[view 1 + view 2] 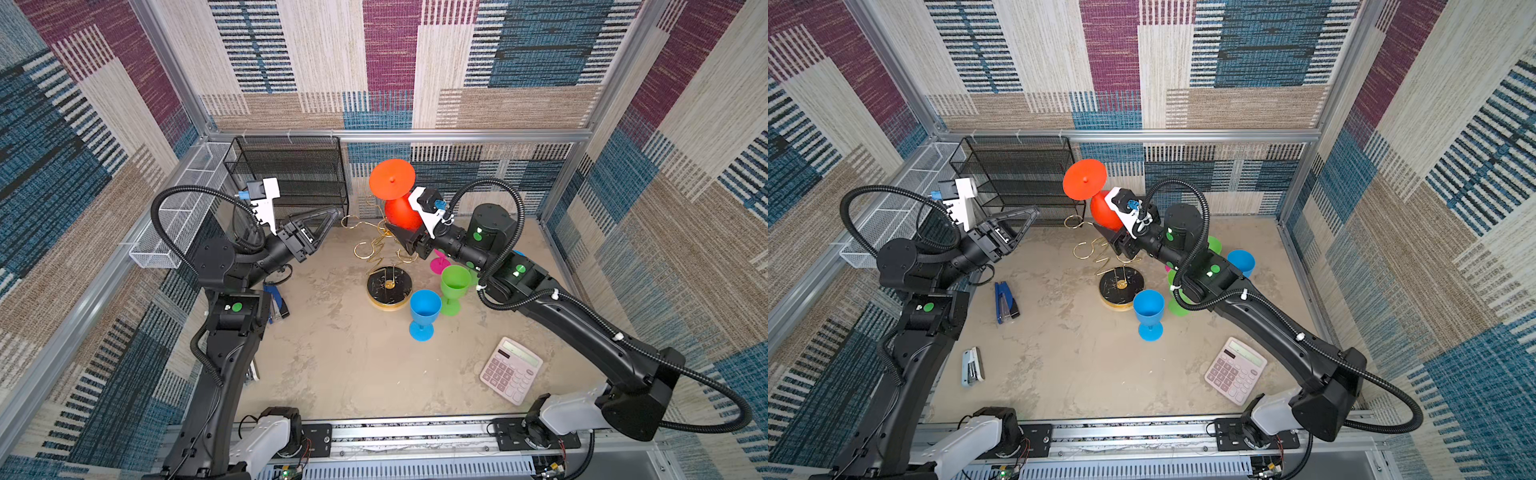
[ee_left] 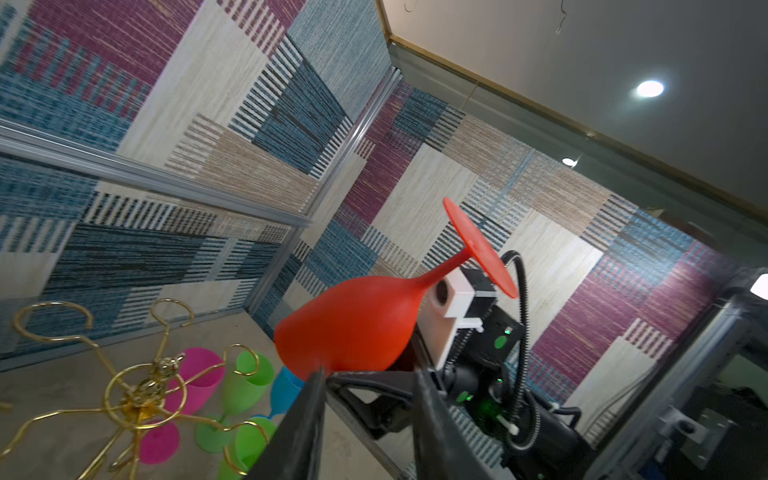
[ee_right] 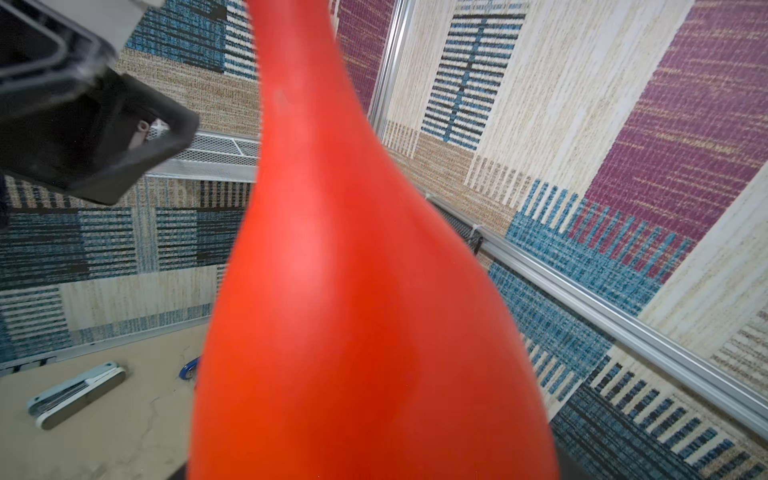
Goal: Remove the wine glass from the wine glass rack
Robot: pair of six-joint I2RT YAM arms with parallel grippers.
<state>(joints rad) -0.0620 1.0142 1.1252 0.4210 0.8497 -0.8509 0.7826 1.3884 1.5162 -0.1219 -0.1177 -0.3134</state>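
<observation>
Right wrist: wine glass (image 3: 353, 291) fills frame; left wrist adds rack (image 2: 141, 399).

Wine glass (image 1: 399, 214) (image 2: 361, 324): matte red-orange, opaque, with a rounded bowl, short stem and flat disc foot.
Glass pose: upside down and tilted, foot uppermost.
Glass position: in the air, apart from the rack's loops and just behind them in both top views. The bowl sits in the jaws of the right gripper (image 1: 395, 227).
Wine glass rack (image 1: 388, 291) (image 2: 141, 395): gold wire loops round a central post on a round black base with a gold rim.
Rack pose: upright, mid-bench.
</observation>
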